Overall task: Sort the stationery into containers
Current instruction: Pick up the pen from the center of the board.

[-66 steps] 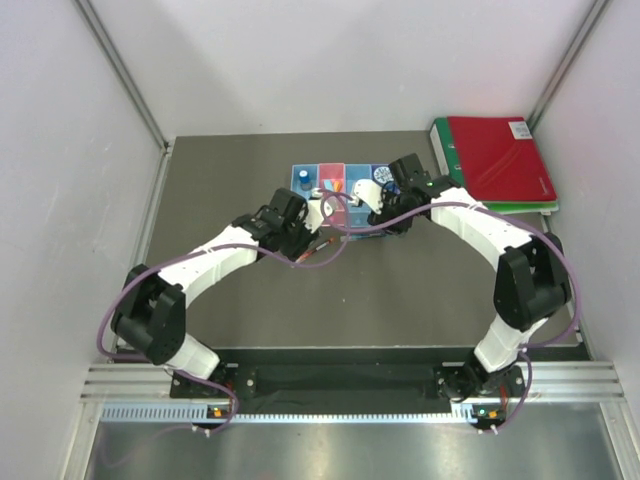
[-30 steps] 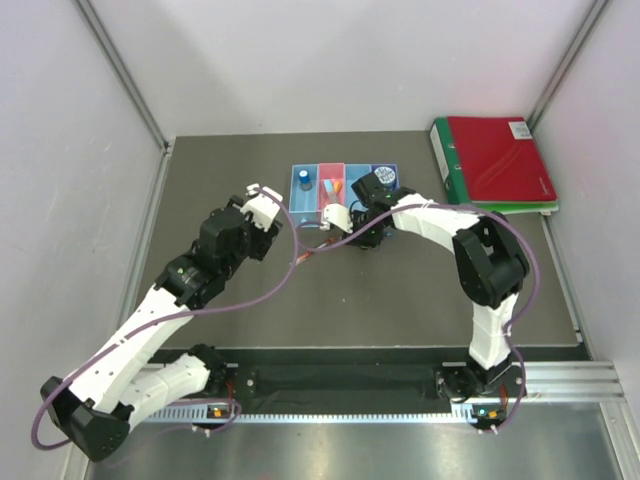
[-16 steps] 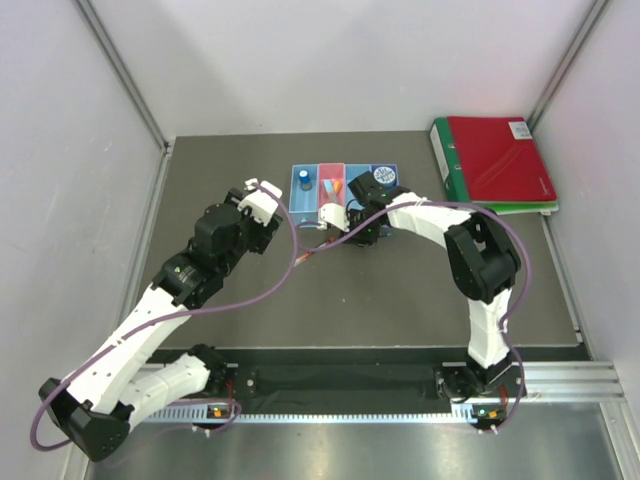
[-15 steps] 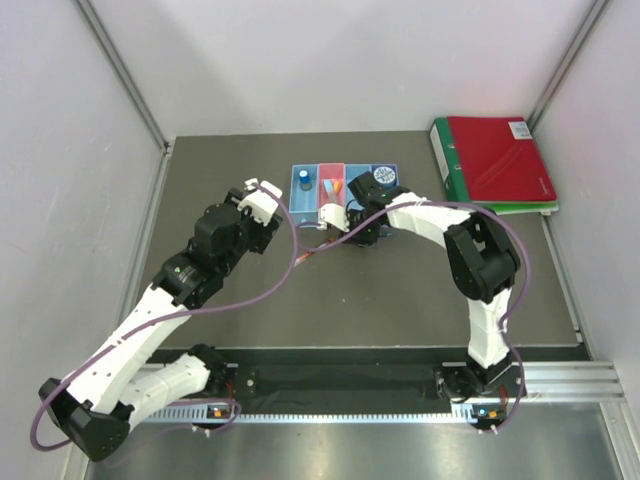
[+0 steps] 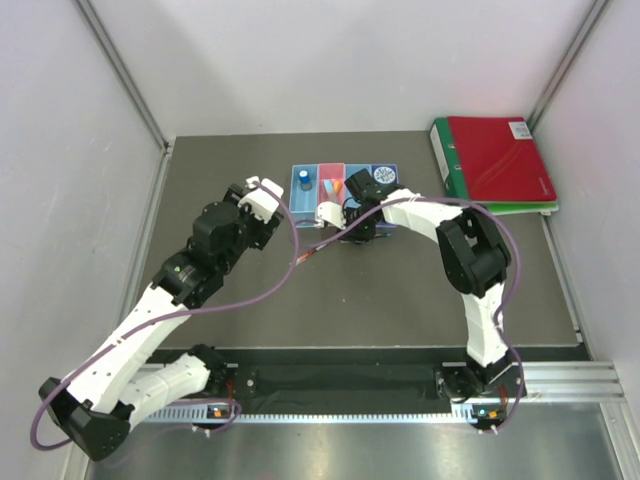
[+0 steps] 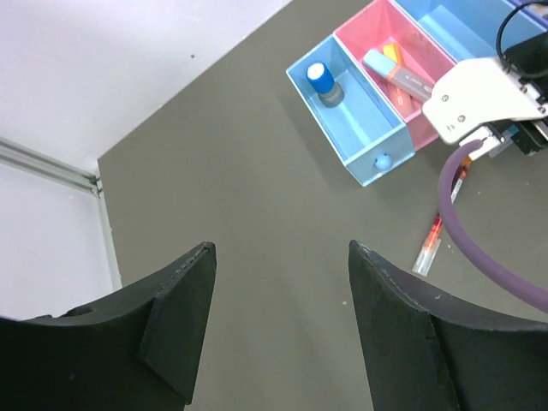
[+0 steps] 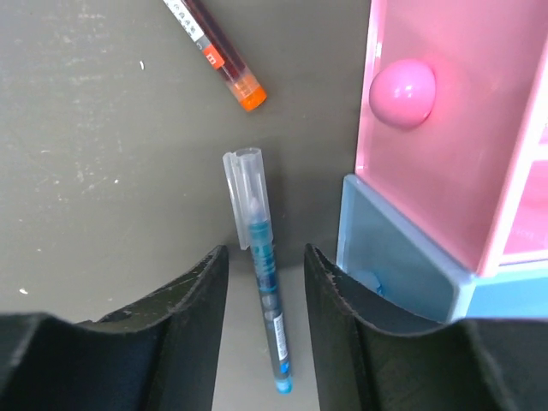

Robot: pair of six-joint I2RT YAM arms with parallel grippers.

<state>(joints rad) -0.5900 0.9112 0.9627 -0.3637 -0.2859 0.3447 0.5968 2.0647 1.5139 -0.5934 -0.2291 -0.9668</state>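
Note:
The row of four joined bins [image 5: 358, 172] stands mid-table. A blue-capped bottle [image 6: 320, 78] is in the left light blue bin [image 6: 364, 150]. A pink-orange bar and a light blue bar [image 6: 396, 70] lie in the pink bin [image 7: 445, 137]. The round blue jar [image 5: 382, 176] sits at the row's right end. A blue pen with a clear cap [image 7: 257, 214] lies on the table in front of the bins. My right gripper [image 7: 265, 255] is open and straddles it with gaps on both sides. A red pen [image 6: 437, 240] lies nearby. My left gripper [image 6: 281, 257] is open and empty, raised left of the bins.
Red and green binders [image 5: 495, 160] are stacked at the back right. Grey walls close in the table on three sides. The right arm's purple cable [image 6: 479, 257] hangs over the table near the red pen. The bin fronts [image 7: 402, 248] are close beside my right finger.
The left arm drew back from the red pen to the left and up. The right gripper moved left along the front of the bins and came down over the blue pen.

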